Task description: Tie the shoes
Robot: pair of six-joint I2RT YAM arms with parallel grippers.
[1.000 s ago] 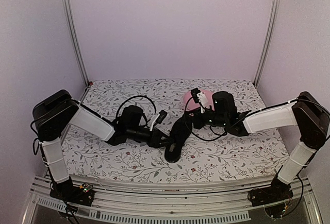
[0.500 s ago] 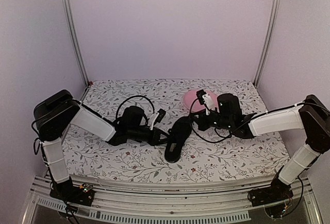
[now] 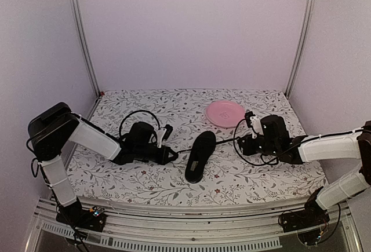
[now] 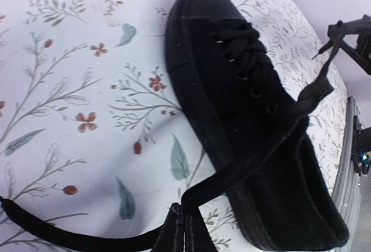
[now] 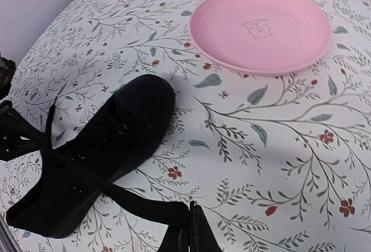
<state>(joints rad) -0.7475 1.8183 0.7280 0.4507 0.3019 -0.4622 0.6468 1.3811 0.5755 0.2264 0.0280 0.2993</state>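
Note:
The black shoe lies on the floral table, toe toward the pink plate. It also shows in the left wrist view and the right wrist view. My left gripper sits left of the shoe, shut on one black lace that runs taut across the shoe. My right gripper sits right of the shoe, shut on the other lace, stretched out from the shoe. In both wrist views the jaws stand pressed together on a lace end.
A pink plate rests behind the shoe toward the back right, also in the right wrist view. Metal frame posts stand at the back corners. Black cables loop above each wrist.
Both grippers have moved outward from the shoe, left to the left and right to the right, pulling the laces out taut. The plate is now uncovered.

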